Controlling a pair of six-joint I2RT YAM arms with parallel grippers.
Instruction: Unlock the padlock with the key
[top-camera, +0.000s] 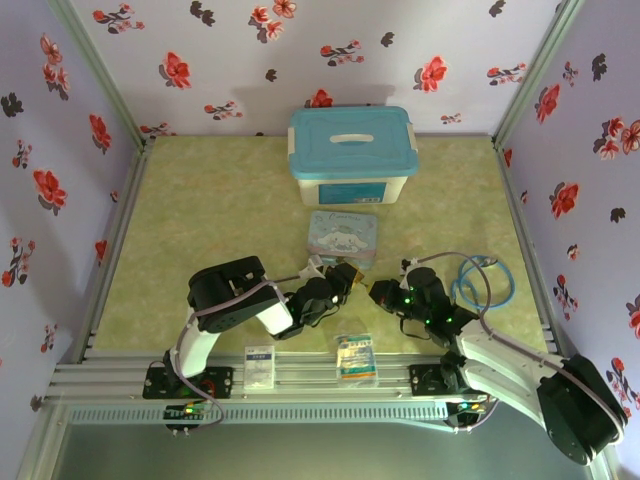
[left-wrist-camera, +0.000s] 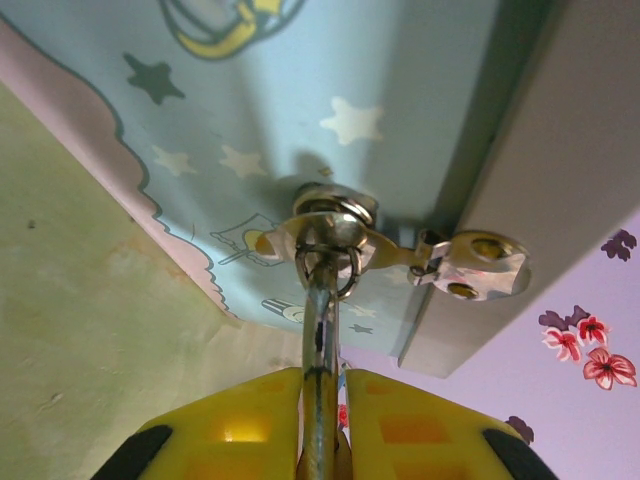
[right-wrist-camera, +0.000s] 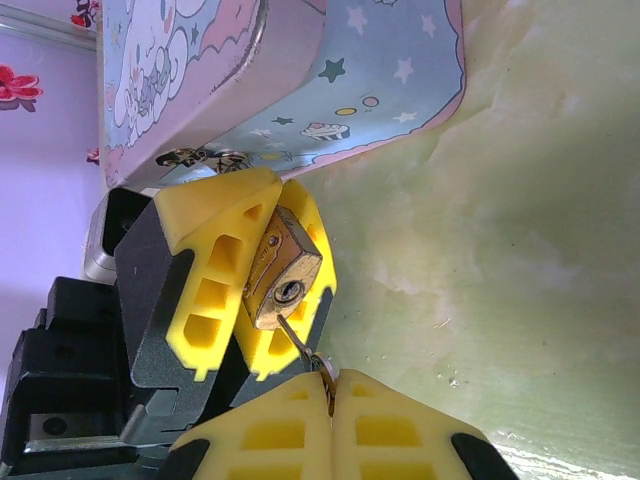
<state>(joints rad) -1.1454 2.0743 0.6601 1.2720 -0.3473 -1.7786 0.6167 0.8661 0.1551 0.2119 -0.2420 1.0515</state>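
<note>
One pastel cartoon-printed tin (top-camera: 343, 238) lies flat at the middle of the green worktop (top-camera: 200, 220). Everything else is placed around it. Behind it stands one white plastic storage box with a blue lid (top-camera: 352, 155). In front of it, at the near rail, lie two flat printed packets (top-camera: 260, 365) (top-camera: 355, 357). To its right, one blue cable (top-camera: 490, 285) is looped.

The one small brass-gold padlock with a thin silver shackle (right-wrist-camera: 283, 282) is just in front of the tin's front wall, so the tin crowds it from behind. The left gripper (left-wrist-camera: 322, 378) has its yellow jaws clenched on the padlock. They flank the body and leave the keyhole face bare.

The one thin silvery key (right-wrist-camera: 300, 340) meets that keyhole with its tip. The right gripper (right-wrist-camera: 330, 378) has its jaws clenched on the key's head.
</note>
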